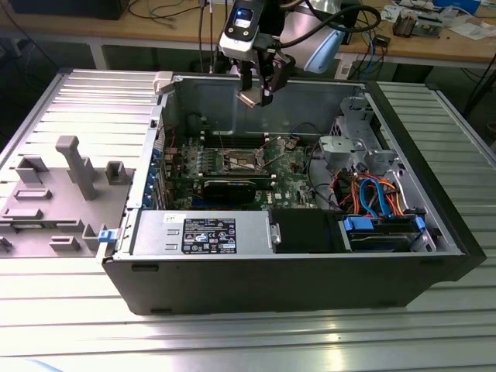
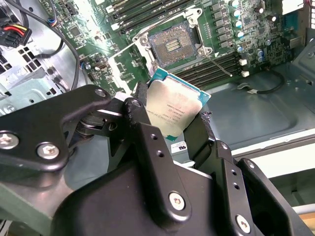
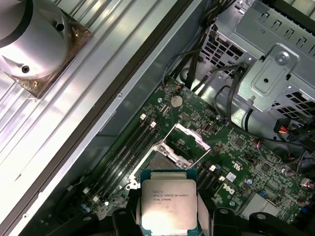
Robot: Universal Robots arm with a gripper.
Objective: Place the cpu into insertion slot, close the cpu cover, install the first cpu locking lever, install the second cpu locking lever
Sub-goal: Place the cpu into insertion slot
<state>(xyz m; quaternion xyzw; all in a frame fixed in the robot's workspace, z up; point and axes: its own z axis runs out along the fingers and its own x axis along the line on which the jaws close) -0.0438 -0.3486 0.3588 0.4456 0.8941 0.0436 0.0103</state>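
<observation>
The black two-fingered claw (image 1: 256, 96) hangs over the open computer with its fingers drawn in only as far as the chip between them allows. It pinches the small flat square cpu with the silver-grey metal lid (image 2: 174, 105) by two opposite edges. In both wrist views the chip sits squarely between the black finger pads (image 3: 132, 212), its lid facing the camera.

From the exterior view the cpu is up in the air, well above the board and not touching anything but the claw. Below it lies the square insertion slot with its dark recess and silvery rim (image 2: 173, 45), bare and waiting in the green motherboard (image 1: 288, 167). The thin shiny cpu cover with its square window (image 3: 192, 134) stands tipped up off the socket, and a thin wire locking lever (image 2: 219, 65) lies loose beside it.

So, as I judge it, the first step is underway and nothing is finished: the chip is not seated, the cover is not shut, and both levers are not latched.

There is fine dark print on the chip's lid, and a white-and-black sticker (image 1: 209, 232) on the grey power-supply box inside the black tower case (image 1: 271, 283), which lies on its side on the ribbed metal table (image 1: 232, 341)
</observation>
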